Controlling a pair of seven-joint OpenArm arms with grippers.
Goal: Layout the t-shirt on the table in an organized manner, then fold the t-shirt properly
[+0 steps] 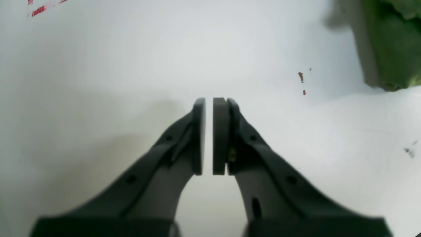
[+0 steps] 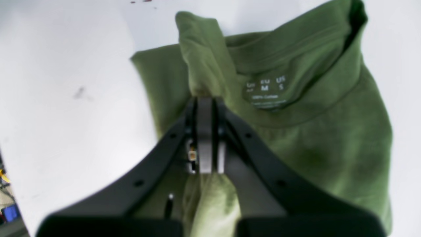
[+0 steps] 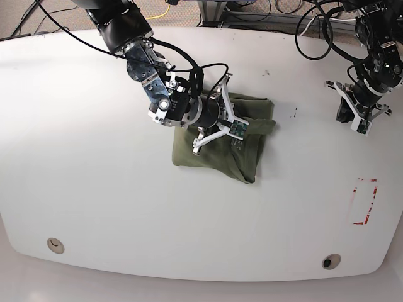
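The olive-green t-shirt point(image 3: 217, 145) lies bunched in a compact heap in the middle of the white table point(image 3: 94, 189). In the right wrist view its collar and printed label point(image 2: 266, 89) face up. My right gripper point(image 2: 205, 100) is shut on a raised fold of the t-shirt point(image 2: 315, 144) beside the collar, and cloth hangs between the fingers. In the base view this gripper point(image 3: 234, 126) sits over the heap's upper part. My left gripper point(image 1: 209, 100) hovers over bare table far to the right point(image 3: 354, 118), its pads nearly together with nothing between them. An edge of the t-shirt point(image 1: 394, 42) shows at that view's top right.
A red tape rectangle point(image 3: 365, 201) marks the table's right side. Two round grommets point(image 3: 55, 245) point(image 3: 330, 260) sit near the front edge. Small red specks point(image 1: 301, 77) dot the table near the left gripper. Cables lie beyond the table's far edge.
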